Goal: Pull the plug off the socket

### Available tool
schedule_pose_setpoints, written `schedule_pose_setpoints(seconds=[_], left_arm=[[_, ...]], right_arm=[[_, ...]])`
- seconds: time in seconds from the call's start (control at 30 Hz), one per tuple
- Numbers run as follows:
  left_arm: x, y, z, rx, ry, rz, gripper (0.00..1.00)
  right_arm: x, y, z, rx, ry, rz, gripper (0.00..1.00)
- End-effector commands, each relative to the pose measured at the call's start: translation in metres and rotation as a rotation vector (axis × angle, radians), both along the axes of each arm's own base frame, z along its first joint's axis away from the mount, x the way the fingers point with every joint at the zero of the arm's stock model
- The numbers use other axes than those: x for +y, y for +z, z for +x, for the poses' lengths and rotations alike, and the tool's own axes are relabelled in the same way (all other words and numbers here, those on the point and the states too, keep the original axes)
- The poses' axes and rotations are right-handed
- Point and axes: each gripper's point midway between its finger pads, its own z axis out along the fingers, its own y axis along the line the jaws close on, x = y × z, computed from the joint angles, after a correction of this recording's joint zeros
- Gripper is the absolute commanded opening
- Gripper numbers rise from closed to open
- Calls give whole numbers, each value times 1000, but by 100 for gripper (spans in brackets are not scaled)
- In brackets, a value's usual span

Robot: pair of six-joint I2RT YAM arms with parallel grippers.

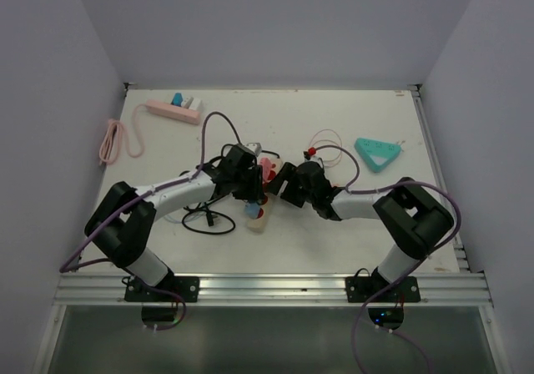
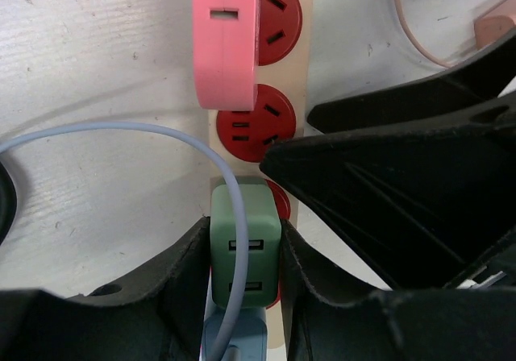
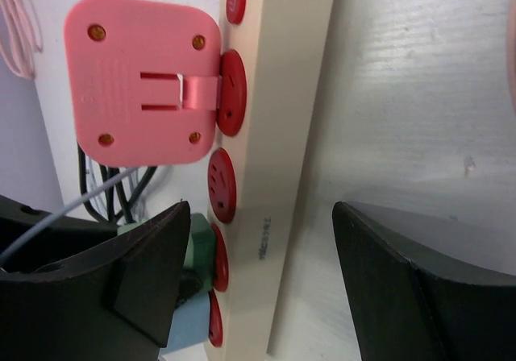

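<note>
Firmly gripped, not yet pulled: the green charger plug sits in the power strip.
Left gripper (image 2: 244,252) has its jaws closed on both flanks of the green charger plug (image 2: 246,232), a small rounded block with two USB slots. It is seated toward the 6 o'clock end of the beige power strip (image 3: 278,135), with a pink plug (image 2: 226,39) at its 12 o'clock. Pull straight out along the pins, without rocking. Right gripper (image 3: 260,216) straddles the strip, jaws wide and holding nothing; it should pin the strip first.
</note>
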Motion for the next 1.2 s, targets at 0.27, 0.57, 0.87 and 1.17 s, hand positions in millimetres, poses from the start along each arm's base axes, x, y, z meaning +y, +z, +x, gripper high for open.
schedule_pose_setpoints(seconds=[0.27, 0.57, 0.87, 1.17], left_arm=[[-15, 26, 2, -75, -16, -141, 11], [-6, 28, 8, -93, 31, -203, 11], [-4, 40, 7, -106, 43, -240, 27], [-2, 56, -2, -93, 68, -308, 88]], right_arm=[[30, -7, 18, 1, 19, 115, 70], [36, -20, 2, 40, 97, 147, 48], [30, 5, 2, -48, 166, 59, 0], [5, 52, 4, -187, 181, -81, 0]])
